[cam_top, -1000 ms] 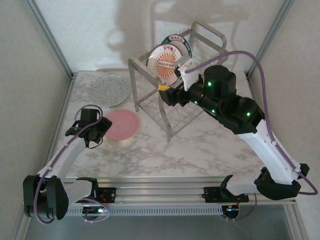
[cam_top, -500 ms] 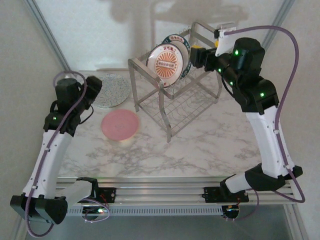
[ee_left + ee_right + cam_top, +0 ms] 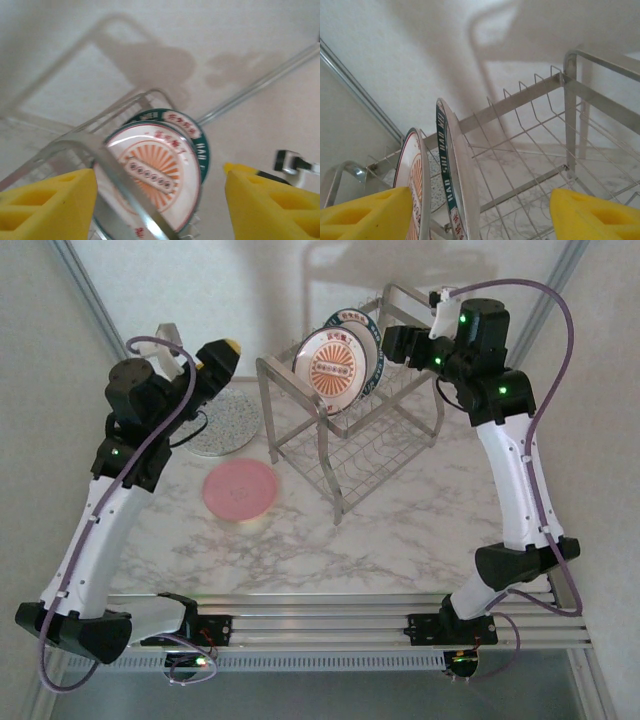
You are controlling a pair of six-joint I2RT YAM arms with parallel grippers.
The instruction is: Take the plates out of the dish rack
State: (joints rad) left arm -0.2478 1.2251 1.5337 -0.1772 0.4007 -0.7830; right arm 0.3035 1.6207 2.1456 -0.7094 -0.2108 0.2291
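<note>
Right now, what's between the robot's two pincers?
Seen from above: a sunburst plate and a green-rimmed plate standing in the dish rack, between left pincer and right pincer.

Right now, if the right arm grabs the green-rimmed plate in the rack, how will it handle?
Likely rigid and slick: the green-rimmed plate shows a thin glossy edge, so the right fingers may slip on it. It stands on edge in the rack, close beside the front plate, so a sideways pull could knock them together. Probably breakable if dropped.

The marble table carries the dish rack, speckled plate and pink plate.
</note>
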